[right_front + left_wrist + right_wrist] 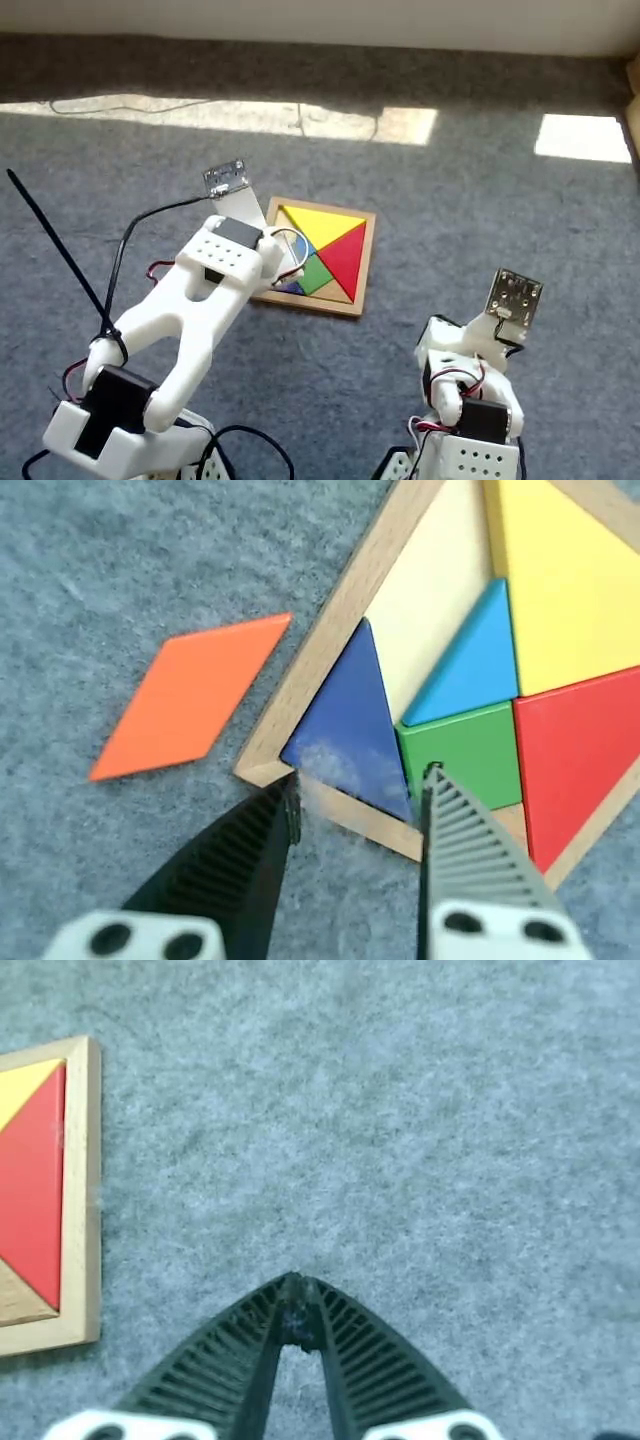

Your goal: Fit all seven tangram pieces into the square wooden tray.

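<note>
Orange parallelogram (190, 695) is left outside the tray (325, 650); it should be gripped across its long edges by the left end effector (361, 780), now wide.

orange parallelogram (190, 695), navy triangle (350, 730); grey carpet (100, 560)

The left arm (200, 290) is covering the tray's (366, 265) near-left corner, hiding parts of the tangram pieces (315, 272) there

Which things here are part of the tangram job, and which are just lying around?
Job: wooden tray, orange parallelogram, dark blue triangle, light blue triangle, green square, yellow triangle, red triangle.
Lying about: thin cable, carpet.
</note>
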{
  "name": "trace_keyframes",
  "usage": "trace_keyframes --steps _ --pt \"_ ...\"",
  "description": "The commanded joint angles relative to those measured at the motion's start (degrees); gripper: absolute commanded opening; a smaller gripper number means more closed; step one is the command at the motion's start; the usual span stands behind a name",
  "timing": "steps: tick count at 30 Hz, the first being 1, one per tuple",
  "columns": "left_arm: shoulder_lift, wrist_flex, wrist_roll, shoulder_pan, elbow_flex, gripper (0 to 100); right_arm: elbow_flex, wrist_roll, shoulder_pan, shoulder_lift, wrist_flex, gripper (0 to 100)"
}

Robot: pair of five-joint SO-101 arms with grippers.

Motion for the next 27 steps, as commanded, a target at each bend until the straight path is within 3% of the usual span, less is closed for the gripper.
trace_keyframes --steps 1,5,14,21,24,27 --pt "-3.2 1.3 0.5 -0.5 -1.0 11 7.0 0.8 0.7 -1.1 0.3 0.4" --pt "-3.3 2.5 -6.9 -5.1 -2.2 1 7.0 0.8 0.7 -1.1 0.3 0.4" --pt "-3.2 6.0 -23.8 -16.5 -3.6 0 7.0 0.8 0.7 -1.1 0.3 0.4" --pt "-2.5 5.5 -47.6 -16.7 -3.3 0 7.0 0.8 0.7 -1.1 0.3 0.4" --pt "-2.5 5.5 -50.4 -16.9 -3.6 1 7.0 0.8 0.7 -1.1 0.3 0.4" --pt "-2.5 5.9 -50.5 -16.7 -3.4 10 7.0 0.8 0.7 -1.1 0.3 0.4"
